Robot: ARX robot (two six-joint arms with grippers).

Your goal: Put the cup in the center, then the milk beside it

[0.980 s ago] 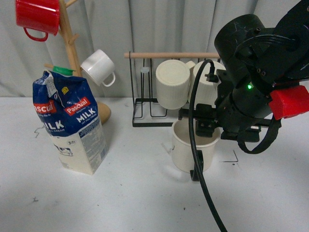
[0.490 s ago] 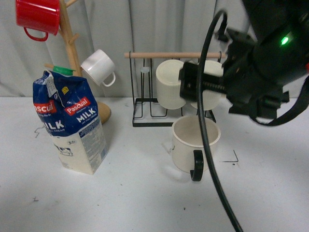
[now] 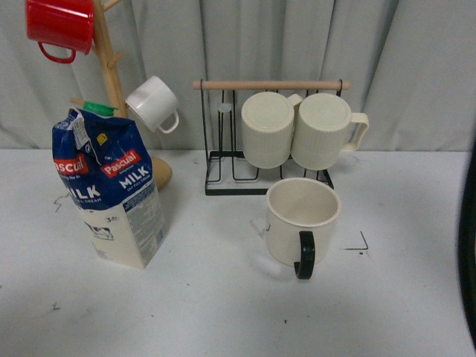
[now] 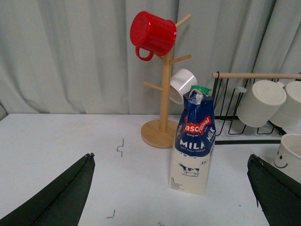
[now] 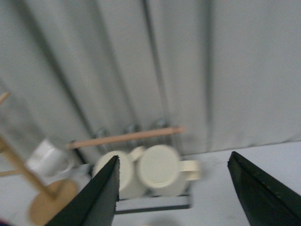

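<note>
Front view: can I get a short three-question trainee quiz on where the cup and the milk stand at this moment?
1. True or false: the cup stands upright on the table, its dark handle turned toward the front camera.
2. In the front view, the milk is: A) left of the cup and well apart from it; B) touching the cup; C) lying on its side behind the cup.
3. Fill in: the mug hanging highest on the wooden tree is ____ in colour.

Key: 1 true; 2 A; 3 red.
</note>
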